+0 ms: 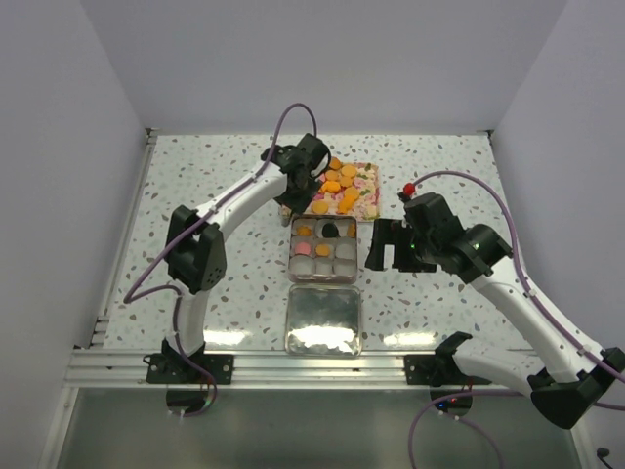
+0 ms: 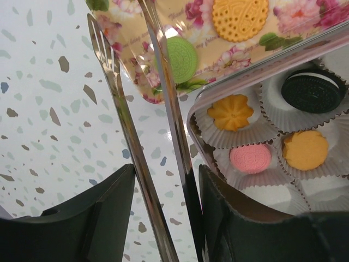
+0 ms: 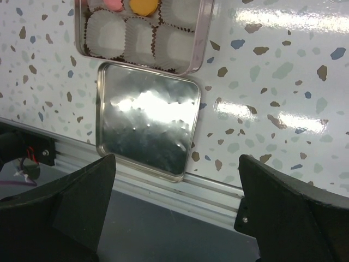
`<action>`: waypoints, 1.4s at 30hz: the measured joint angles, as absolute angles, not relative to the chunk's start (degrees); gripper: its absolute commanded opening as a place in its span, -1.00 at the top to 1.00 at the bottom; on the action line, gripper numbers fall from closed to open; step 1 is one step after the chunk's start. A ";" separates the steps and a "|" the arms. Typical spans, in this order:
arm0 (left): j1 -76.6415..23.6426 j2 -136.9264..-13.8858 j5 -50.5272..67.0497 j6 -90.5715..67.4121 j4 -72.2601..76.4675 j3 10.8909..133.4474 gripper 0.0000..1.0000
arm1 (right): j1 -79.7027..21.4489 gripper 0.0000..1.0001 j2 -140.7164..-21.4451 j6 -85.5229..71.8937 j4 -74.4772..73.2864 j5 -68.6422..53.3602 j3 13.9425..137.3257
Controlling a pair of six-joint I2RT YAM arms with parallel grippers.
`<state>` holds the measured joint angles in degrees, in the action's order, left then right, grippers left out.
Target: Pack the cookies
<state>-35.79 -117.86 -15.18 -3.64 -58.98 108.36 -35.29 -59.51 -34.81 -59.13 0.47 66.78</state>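
Cookies (image 1: 342, 191) lie mostly on the flowery tray (image 2: 294, 13), a few in the tin (image 2: 240, 84). Left end effector (image 2: 163, 210) holds metal tongs (image 2: 117, 98); right end effector (image 3: 175, 164) is wide open and empty. Put the tong tips around the green cookie (image 2: 181, 59), pinch softly, lift straight.

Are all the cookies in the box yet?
Not yet. Five sit in paper cups in the tin: three orange cookies, a pink cookie and a black cookie. The other cups look empty. The left jaws hold tongs at the flowery tray, beside a green cookie, nothing pinched. Lots of cookies wait there. The lid lies off; the right jaws hang open, empty.
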 measured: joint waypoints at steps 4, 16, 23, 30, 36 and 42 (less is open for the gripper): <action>-35.81 -117.86 -15.40 -3.81 -59.02 110.63 0.03 | -35.29 -0.97 -59.66 -34.02 -59.44 0.49 66.94; -36.91 -117.45 -20.75 -3.84 -59.53 111.96 0.22 | -35.24 -0.97 -61.80 -31.68 -59.75 0.49 68.99; -37.28 -114.21 -25.67 -4.32 -60.10 112.42 0.28 | -35.24 -0.97 -62.67 -31.14 -59.61 0.01 69.32; -37.10 -109.45 -27.31 -5.39 -60.25 113.38 0.36 | -35.24 -0.97 -64.47 -31.03 -58.87 -2.37 70.43; -36.99 -107.37 -23.27 -6.22 -59.99 115.22 0.33 | -35.24 -0.98 -71.02 -31.97 -55.09 -7.35 75.79; -36.88 -103.04 -18.04 -6.46 -57.87 115.31 0.33 | -35.20 -0.97 -83.48 -35.46 -49.63 -11.68 92.88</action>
